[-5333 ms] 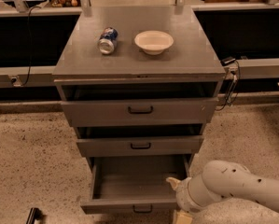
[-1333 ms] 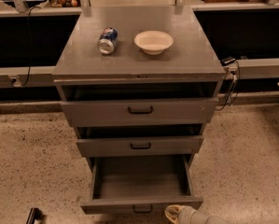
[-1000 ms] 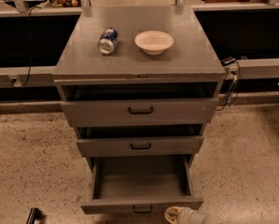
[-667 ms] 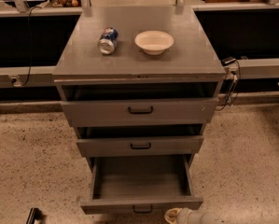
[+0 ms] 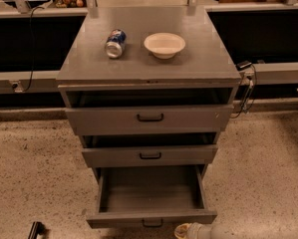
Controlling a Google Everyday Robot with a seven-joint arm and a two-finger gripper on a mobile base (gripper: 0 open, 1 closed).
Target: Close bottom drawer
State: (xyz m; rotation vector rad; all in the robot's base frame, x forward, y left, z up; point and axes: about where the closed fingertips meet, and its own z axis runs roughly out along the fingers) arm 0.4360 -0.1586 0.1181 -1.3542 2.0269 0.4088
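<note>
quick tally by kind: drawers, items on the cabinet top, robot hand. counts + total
Drawers: 3 (top drawer, middle drawer, bottom drawer pulled furthest out)
Cans: 1 (can, on its side on the cabinet top)
Bowls: 1 (bowl, right of the can)
Robot hand: 1 (hand, at the bottom edge, just in front of the bottom drawer's front, right of its handle)
Total: 6

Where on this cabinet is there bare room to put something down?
The cabinet top is bare along its front edge, below the can and bowl, and right of the bowl. The open bottom drawer shows a bare floor. Tightest: between can and bowl, and below the drawer's front, where the pincer sits.
</note>
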